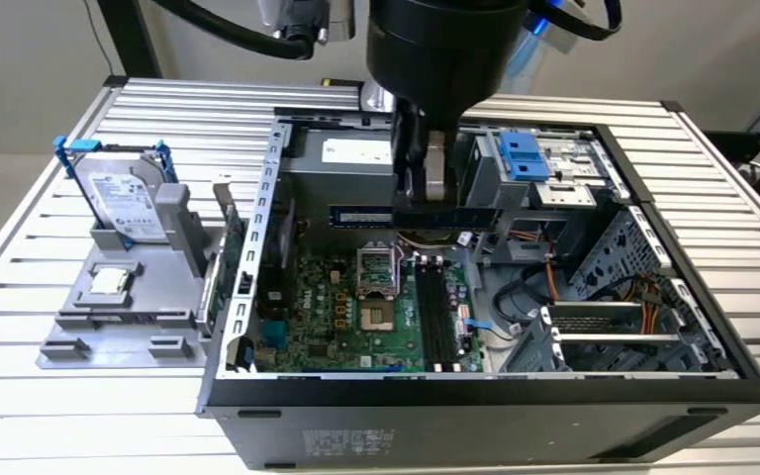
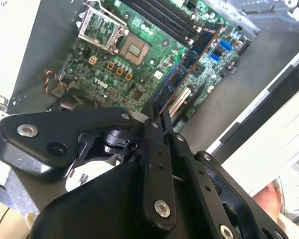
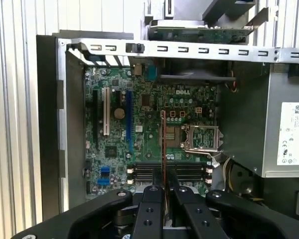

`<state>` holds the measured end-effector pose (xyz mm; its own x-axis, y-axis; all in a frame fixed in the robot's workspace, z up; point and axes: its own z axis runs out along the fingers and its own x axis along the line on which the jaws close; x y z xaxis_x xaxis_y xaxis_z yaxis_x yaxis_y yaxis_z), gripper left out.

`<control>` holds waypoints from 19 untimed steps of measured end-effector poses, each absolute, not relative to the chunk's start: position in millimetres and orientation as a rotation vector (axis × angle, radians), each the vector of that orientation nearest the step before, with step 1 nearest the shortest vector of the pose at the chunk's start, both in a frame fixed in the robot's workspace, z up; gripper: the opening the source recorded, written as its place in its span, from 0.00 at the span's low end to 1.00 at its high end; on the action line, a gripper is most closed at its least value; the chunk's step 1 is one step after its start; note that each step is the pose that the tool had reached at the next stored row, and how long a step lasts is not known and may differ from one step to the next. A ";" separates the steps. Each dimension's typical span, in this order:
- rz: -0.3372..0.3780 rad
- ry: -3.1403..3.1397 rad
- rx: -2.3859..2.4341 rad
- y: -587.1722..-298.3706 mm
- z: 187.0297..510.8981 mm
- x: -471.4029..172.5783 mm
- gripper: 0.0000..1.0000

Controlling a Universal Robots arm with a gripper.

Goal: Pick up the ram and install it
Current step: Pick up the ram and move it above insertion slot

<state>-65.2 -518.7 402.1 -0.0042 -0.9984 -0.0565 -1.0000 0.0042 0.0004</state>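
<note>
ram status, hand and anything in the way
Hand shut on the thin dark circuit-board ram stick. Stick held over the green motherboard, crosswise to its long black slots. Nothing seen between.

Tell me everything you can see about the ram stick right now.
The ram is a thin, flat, narrow dark board, bluish toward one end, with a coppery long edge in the second wrist view. The gripper is shut on its middle, holding it on edge and level in the air inside the open case, above the motherboard. It lies crosswise to the long black slots and is not seated. Nothing but the gripper touches it.
</note>
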 end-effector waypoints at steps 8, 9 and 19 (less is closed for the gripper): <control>0.062 2.197 -2.189 -518.7 402.2 -42.0 0.00; 0.062 2.196 -2.189 -518.7 402.2 -39.4 0.00; 0.062 2.195 -2.191 -518.7 402.2 -11.8 0.00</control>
<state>-11.8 -518.7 402.2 -0.0019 -0.9984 -0.0565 -1.0000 0.0019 0.0004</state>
